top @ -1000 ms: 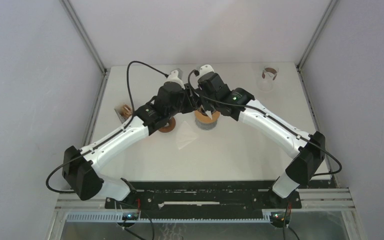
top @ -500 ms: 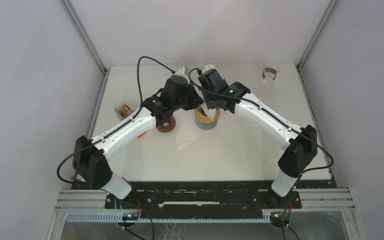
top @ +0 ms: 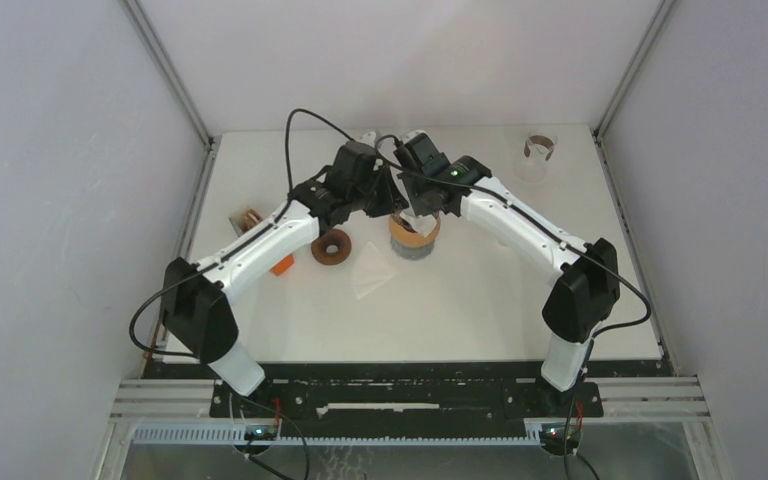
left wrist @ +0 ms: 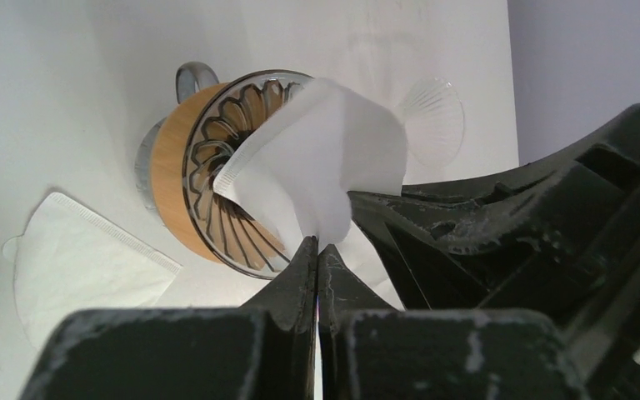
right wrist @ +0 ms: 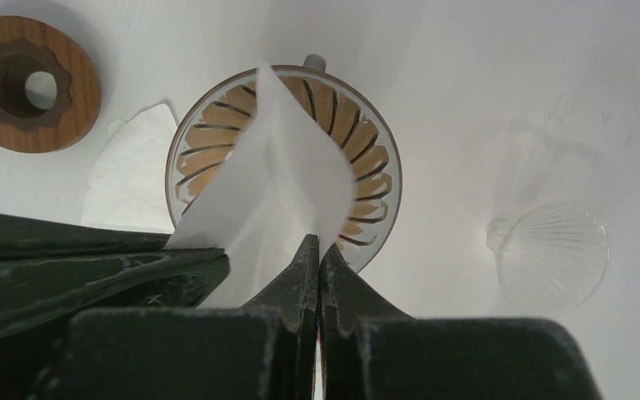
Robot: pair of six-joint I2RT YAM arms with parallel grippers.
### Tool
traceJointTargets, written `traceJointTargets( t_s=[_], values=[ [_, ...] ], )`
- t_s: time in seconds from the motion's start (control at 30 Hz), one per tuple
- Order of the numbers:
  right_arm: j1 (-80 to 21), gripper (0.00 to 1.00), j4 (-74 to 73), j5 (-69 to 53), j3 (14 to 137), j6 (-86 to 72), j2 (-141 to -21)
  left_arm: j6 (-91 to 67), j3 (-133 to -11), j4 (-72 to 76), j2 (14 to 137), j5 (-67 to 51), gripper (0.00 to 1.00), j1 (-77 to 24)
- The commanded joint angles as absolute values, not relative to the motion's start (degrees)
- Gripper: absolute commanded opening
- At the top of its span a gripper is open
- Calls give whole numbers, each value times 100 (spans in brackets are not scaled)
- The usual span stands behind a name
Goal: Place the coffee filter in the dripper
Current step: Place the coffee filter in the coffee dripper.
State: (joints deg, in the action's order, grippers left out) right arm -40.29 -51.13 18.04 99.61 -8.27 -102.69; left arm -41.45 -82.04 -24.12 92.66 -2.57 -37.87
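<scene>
coffee filter [right wrist: 283,175]: partly opened over dripper [right wrist: 368,158], long axis roughly upright, tip seemingly down into dripper | left gripper [left wrist: 317,247]: pinching filter rim above dripper | right gripper [right wrist: 317,243]: pinching filter rim alongside

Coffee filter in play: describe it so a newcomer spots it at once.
Find the wood-banded dripper where both arms meet. The coffee filter is the white paper cone spread open above its ribbed bowl, pinched by the left gripper and right gripper. Unlike it, the spare filter lies flat on the table beside the dripper.
</scene>
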Motion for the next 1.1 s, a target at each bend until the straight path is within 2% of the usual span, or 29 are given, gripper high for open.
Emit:
traceJointTargets(
  t_s=[0.0, 0.7, 1.07],
  values=[
    [-3942, 1, -5105, 1751, 10224, -748, -10099, -4123, -8625, -2280, 9404, -664, 0, -3758],
    [-3980, 3, -5006, 1674, 10353, -481, -10429, -3953, -8566, -2650, 9492, -942, 0, -3445],
    [-4117, 0, -5073, 2308, 10430, -276, -10350, -3876, -8420, -2821, 9390, -843, 0, -3410]
  ],
)
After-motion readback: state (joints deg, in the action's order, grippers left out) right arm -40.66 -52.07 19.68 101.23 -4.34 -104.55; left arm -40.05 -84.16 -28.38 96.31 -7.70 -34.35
